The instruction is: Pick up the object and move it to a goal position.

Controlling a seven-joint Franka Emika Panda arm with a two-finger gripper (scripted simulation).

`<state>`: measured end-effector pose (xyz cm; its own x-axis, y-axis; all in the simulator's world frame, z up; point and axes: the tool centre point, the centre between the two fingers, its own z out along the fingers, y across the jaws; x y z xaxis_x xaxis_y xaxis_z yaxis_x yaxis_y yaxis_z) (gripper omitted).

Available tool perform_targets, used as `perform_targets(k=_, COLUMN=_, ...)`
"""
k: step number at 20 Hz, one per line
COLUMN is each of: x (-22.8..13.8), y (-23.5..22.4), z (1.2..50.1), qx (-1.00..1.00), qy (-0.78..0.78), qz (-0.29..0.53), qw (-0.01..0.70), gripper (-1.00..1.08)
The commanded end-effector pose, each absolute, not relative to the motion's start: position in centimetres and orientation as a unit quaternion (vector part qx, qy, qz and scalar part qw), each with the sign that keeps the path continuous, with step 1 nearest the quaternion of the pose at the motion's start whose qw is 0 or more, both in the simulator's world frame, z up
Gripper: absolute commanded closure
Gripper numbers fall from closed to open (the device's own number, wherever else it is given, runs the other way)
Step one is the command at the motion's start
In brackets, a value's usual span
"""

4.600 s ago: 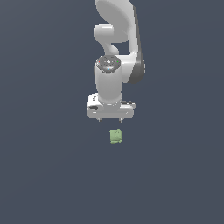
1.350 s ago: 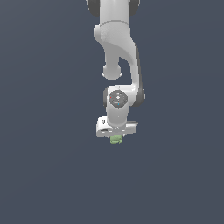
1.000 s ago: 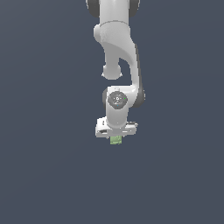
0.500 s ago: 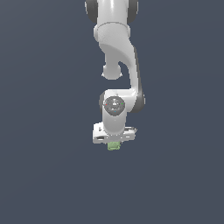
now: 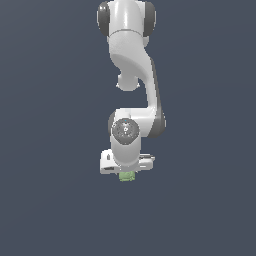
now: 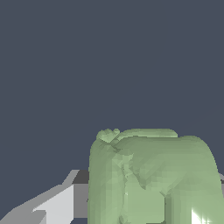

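Note:
The object (image 5: 127, 176) is a small pale green lumpy block. In the exterior view it peeks out just under the white hand of my gripper (image 5: 127, 173), which hangs from the arm reaching down from the top. In the wrist view the object (image 6: 148, 175) fills the lower half of the picture, very close to the camera. A grey and white finger (image 6: 59, 203) presses against one side of it; the other finger is almost hidden behind the block. The gripper is shut on the object.
A plain dark blue-grey surface (image 5: 50, 200) surrounds the arm in both views. No goal marker and no other objects show.
Since the earliest frame the gripper came down over the object and closed on it. Over the last second the hand and the object have shifted together downward in the exterior view.

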<state>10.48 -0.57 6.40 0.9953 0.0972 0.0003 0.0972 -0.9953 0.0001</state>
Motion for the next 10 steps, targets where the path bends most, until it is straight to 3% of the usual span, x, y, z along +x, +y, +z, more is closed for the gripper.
perform_targets(k=1, x=11.3, y=-0.8, z=6.6, qx=0.999, qy=0.049, qz=0.000, qw=0.000, gripper=1.08)
perform_targets(k=10, x=12.7, y=-1.2, z=7.0, qx=0.999, qy=0.049, qz=0.000, qw=0.000, gripper=1.08)
